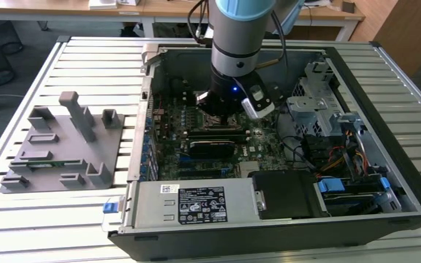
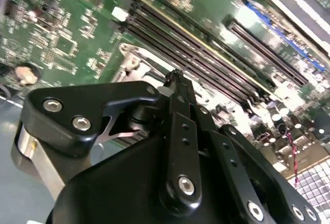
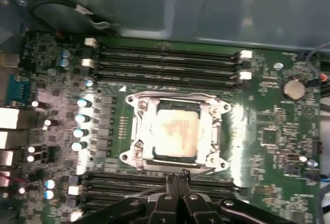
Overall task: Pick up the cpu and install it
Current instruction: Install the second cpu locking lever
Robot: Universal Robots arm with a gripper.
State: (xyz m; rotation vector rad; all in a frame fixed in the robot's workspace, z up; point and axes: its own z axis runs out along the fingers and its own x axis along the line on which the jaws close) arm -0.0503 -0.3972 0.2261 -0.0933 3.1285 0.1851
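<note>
The cpu [image 3: 175, 133], a dull silver square, lies flat inside the metal socket frame [image 3: 135, 131] on the green motherboard [image 3: 268, 105]. In the first wrist view my gripper [image 3: 179, 175] hovers just off one side of the socket, over the memory slots, with its black fingers pressed together and nothing between them. The second wrist view shows the same closed fingertips [image 2: 174, 77] above the socket's metal frame [image 2: 135, 61]. In the exterior view the gripper [image 1: 221, 112] reaches down into the open computer case [image 1: 386, 159] over the middle of the board, and the arm hides the cpu.
Rows of black memory slots [image 3: 165, 61] flank the socket on two sides. A grey fixture plate [image 1: 57, 145] with a green memory stick [image 1: 46, 163] lies at the exterior view's left. A drive cage [image 1: 317, 107], cables and a power supply [image 1: 192, 205] crowd the case.
</note>
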